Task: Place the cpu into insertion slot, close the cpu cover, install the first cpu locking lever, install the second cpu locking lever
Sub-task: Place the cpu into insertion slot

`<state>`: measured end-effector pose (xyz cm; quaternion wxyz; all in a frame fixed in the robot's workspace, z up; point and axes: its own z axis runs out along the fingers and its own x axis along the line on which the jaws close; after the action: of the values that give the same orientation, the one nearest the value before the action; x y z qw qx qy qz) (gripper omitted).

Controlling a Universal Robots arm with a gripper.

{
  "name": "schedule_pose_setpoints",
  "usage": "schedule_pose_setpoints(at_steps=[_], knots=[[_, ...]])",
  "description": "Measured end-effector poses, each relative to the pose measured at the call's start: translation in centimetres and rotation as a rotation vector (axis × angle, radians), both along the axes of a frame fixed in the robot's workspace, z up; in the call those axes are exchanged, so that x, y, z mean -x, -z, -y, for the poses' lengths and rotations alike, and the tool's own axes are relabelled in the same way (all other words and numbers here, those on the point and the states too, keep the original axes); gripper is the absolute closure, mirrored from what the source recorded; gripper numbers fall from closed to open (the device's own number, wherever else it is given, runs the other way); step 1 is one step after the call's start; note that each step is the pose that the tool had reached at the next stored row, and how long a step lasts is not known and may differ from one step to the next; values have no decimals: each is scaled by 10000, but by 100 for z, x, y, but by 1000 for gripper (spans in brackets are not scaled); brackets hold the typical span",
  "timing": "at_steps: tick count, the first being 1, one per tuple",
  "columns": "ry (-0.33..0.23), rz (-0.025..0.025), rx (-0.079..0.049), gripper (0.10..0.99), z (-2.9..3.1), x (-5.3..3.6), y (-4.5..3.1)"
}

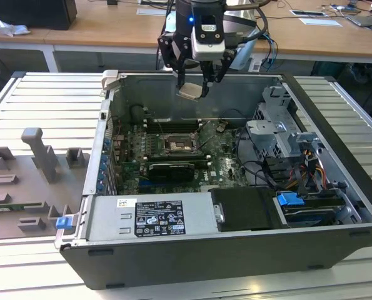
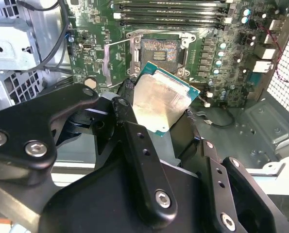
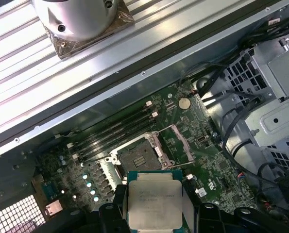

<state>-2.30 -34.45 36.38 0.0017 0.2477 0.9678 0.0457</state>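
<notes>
Above the open computer case [image 1: 204,265], close to its wall farthest from the exterior cam, the gripper [image 1: 195,87] hangs w/ the cpu [image 1: 191,92] pinched btwn its fingers [image 3: 119,201]. One finger is on each of two opposite edges, and the jaws are closed just to chip width. Cpu is up in the air, well clear of the circuit board [image 1: 226,165] and not in the slot [image 1: 177,145] yet. Its metal face points up toward the wrist cams, w/ a green rim round it. Chip is near-square, so no real long axis. It's held roughly flat, a bit tipped in the exterior view. In both wrist views its edges sit twisted vs the slot's edges, not squared up. Slot is bare, w/ the cpu cover [image 2: 117,58] apparently swung open beside it. Memory sticks [image 2: 168,14] run along the slot's other side.
</notes>
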Motion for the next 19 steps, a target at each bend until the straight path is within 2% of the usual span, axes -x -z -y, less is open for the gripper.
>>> schedule_pose_setpoints(at_steps=[19], knots=[[1119, -1, 0, 545, 0, 0, 6]])
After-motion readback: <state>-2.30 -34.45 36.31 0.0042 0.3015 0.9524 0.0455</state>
